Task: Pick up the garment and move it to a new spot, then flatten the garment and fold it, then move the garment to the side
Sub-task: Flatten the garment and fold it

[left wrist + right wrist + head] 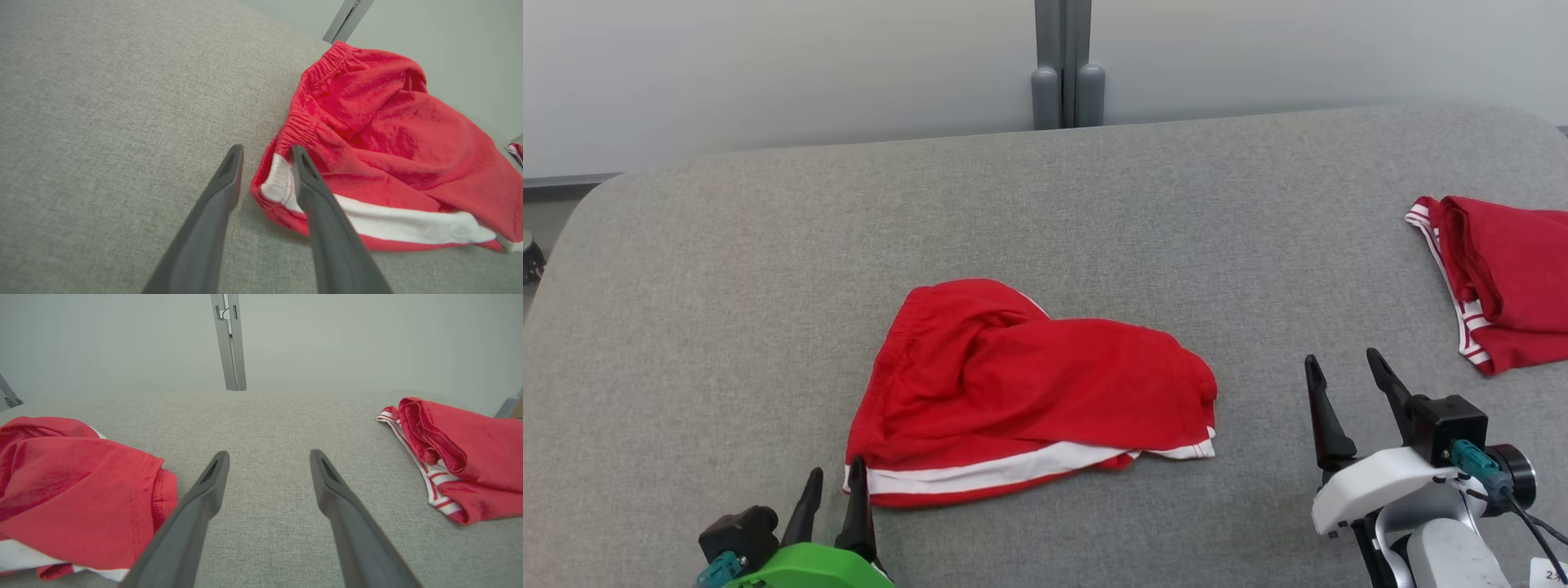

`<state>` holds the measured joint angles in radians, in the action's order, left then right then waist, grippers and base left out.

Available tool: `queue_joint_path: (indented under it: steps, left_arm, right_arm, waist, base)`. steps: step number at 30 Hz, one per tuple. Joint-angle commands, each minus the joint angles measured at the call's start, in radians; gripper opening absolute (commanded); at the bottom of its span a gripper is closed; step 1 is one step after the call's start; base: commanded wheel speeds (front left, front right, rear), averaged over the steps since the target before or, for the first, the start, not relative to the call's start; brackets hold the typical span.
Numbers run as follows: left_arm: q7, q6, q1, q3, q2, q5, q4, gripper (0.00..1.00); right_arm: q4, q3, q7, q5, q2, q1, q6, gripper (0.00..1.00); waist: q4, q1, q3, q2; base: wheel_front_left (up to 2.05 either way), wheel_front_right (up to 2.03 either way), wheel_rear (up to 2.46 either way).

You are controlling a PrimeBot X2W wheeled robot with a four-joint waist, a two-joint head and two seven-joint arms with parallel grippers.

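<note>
- The garment [1029, 392], red shorts with a white band along the near hem, is seen lying rumpled near the middle of the grey table [727, 286]. Its long axis is laid roughly left to right across the head view, with the gathered waistband at the left end.
- Its near-left corner is found just beside the left gripper [836, 469], which is much the nearer arm. The cloth lies ahead and to the right of those jaws.
- The left jaws are held partly apart, with nothing clamped between them. In the left wrist view one finger [304, 171] is seen over the white band at that corner, though whether it touches the cloth or hangs just above it cannot be told for certain.
- The right gripper [1341, 357] is held wide open and empty over bare table, well apart from the garment's right end.
- A second red garment [1511, 278] is seen at the far right of the table.
</note>
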<state>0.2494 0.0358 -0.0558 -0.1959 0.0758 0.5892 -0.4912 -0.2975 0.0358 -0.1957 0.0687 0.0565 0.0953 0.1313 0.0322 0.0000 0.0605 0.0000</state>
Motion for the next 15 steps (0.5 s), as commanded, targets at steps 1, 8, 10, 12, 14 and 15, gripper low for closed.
queue_joint_path:
  steps: [1,8,10,12,14,15]
  left_arm:
    - [0.01,0.003,-0.012,0.01,-0.001,-0.012,0.008,1.0]
    - [0.016,0.011,0.035,0.086,0.007,-0.08,0.097,1.0]
    - [0.016,0.017,0.05,0.105,0.004,-0.103,0.129,1.0]
    - [0.016,0.024,0.065,0.123,0.0,-0.13,0.157,1.0]
    - [0.016,0.027,0.089,0.139,-0.006,-0.144,0.177,1.0]
    - [0.016,0.027,0.098,0.148,-0.008,-0.146,0.183,1.0]
  right_arm:
    - [-0.001,-0.007,-0.014,0.009,0.0,0.014,-0.001,1.0]
    - [-0.004,-0.039,-0.042,0.003,-0.004,0.019,-0.001,1.0]
    - [-0.007,-0.047,-0.049,0.002,-0.004,0.015,-0.001,1.0]
    - [-0.011,-0.056,-0.053,0.004,-0.005,0.012,-0.001,1.0]
    - [-0.017,-0.062,-0.057,0.014,-0.005,0.007,-0.001,1.0]
    - [-0.02,-0.065,-0.059,0.021,-0.005,0.004,-0.001,1.0]
  waist:
    - [-0.003,0.0,-0.012,0.0]
    - [-0.005,0.0,-0.062,0.0]
    - [-0.004,0.0,-0.072,0.0]
    - [-0.003,0.0,-0.081,0.0]
    - [-0.002,0.0,-0.089,0.0]
    - [-0.001,0.0,-0.092,0.0]
  base:
    - [0.0,0.0,0.0]
    - [0.0,0.0,0.0]
    - [0.0,0.0,0.0]
    - [0.0,0.0,0.0]
    - [0.0,0.0,0.0]
    - [0.0,0.0,0.0]
